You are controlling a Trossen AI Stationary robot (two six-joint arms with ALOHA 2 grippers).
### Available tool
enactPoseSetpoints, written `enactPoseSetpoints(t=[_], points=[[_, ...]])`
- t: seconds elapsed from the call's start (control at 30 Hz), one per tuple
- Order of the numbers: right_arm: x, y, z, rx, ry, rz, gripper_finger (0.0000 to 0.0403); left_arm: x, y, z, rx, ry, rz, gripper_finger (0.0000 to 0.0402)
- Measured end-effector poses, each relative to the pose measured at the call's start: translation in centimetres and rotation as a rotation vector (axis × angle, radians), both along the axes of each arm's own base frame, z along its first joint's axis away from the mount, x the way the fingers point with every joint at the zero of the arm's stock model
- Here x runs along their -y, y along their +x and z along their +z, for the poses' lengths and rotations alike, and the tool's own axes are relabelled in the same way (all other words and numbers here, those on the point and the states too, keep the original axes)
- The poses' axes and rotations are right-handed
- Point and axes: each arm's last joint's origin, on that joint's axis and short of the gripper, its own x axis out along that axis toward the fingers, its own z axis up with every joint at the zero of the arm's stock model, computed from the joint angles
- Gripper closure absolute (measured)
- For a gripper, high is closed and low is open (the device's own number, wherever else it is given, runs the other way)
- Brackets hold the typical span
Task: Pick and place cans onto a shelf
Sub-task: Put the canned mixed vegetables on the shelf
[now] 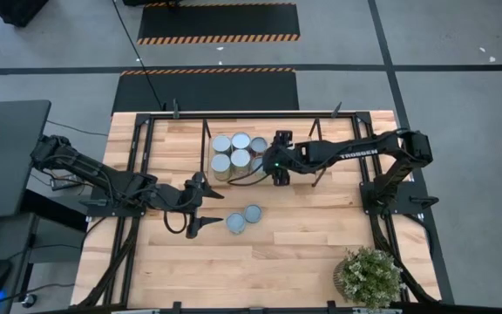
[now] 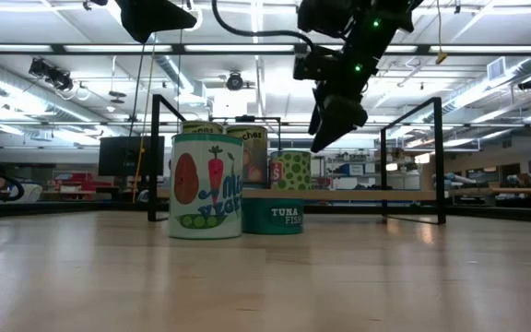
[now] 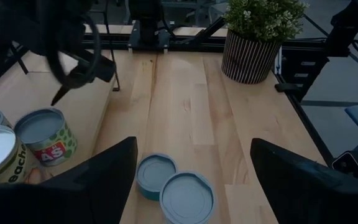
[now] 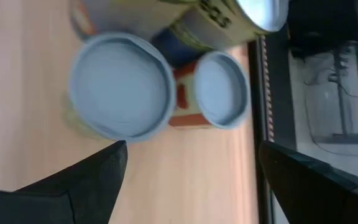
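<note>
High view shows my left gripper point(image 1: 206, 212) well above the bare wood just beside two loose cans point(image 1: 244, 219) that stand touching each other on the table point(image 1: 303, 244); its fingers are spread wide and hold nothing; the left wrist view looks down between those parted fingers point(image 3: 104, 177) onto the same pair of cans' grey-blue tops. My right gripper point(image 1: 279, 166) reaches in over the shelf point(image 1: 181, 122), just beside the cluster of six cans point(image 1: 234, 153) standing close together on it; the right wrist view has its fingers point(image 4: 92, 177) well apart and empty, with two round tops directly ahead. Low view sets the vegetable-labelled can point(image 2: 206, 185) and the short tuna can point(image 2: 273, 214) nearest, touching. A potted plant point(image 1: 369, 275) sits near the table's corner.
</note>
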Motion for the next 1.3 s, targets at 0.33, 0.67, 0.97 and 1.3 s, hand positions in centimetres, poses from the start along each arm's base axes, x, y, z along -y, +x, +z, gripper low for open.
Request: enactPoseSetpoints(t=[0.33,0.67,0.97,1.3], points=[[-1.5,-0.5,-0.2,-0.037,-0.056,-0.051,0.0030,0.0,0.0,0.0,-0.002,0.000,0.000,0.0083],[-8.3,0.1,-0.1,0.082,0.172,0.138,0.0030,0.1,-0.1,-0.1,-0.007,-0.032,0.006,0.0083],[-12.1,-0.1,0.1,0.137,0.273,0.242,0.0030,0.3,-1.7,-2.5,-0.291,-0.102,0.046,0.0083],[-14.3,1.0,0.0,0.262,0.365,0.294,0.0030,2.1,-3.7,-1.4,-0.167,0.070,0.120,0.0083]])
